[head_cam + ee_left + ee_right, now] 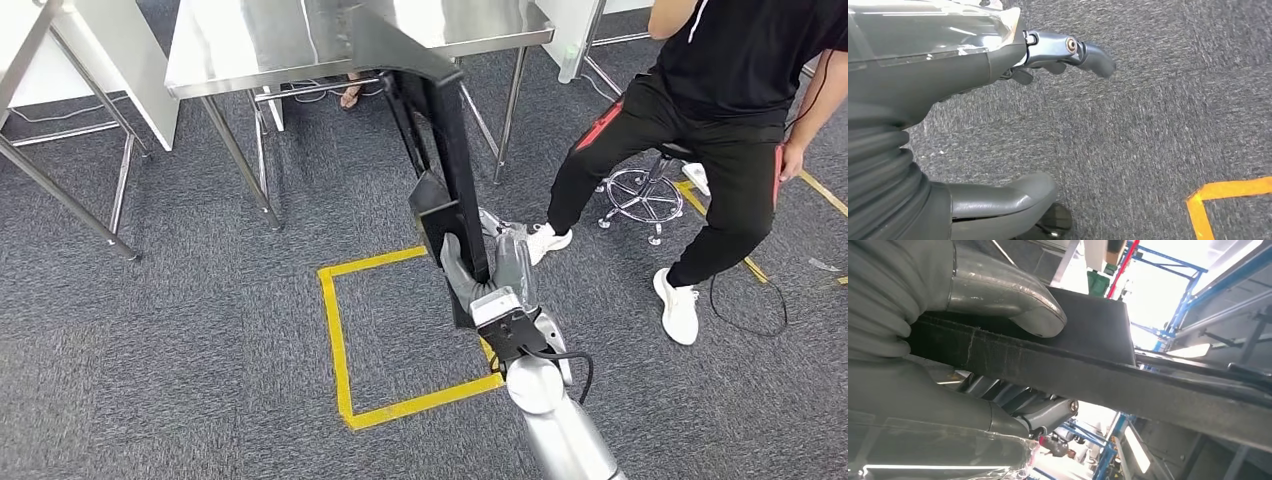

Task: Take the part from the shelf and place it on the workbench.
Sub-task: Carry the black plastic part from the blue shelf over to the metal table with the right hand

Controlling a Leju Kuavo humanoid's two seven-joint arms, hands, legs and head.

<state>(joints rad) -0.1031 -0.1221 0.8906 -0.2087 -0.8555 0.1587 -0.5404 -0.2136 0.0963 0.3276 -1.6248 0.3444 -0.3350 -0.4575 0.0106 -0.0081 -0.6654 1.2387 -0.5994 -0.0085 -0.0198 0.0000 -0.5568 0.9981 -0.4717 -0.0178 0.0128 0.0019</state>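
Black part [1108, 370] between right fingers [1013, 400]

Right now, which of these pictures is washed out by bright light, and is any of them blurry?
Right wrist view: the background behind the black part is blown out white. Left wrist view: the carpet looks smeared and soft. Head view: even light, with glare on the steel table.

Even overhead light left the head view sharp, with glare on the steel workbench [250, 45], while the right wrist view blew out against bright windows.
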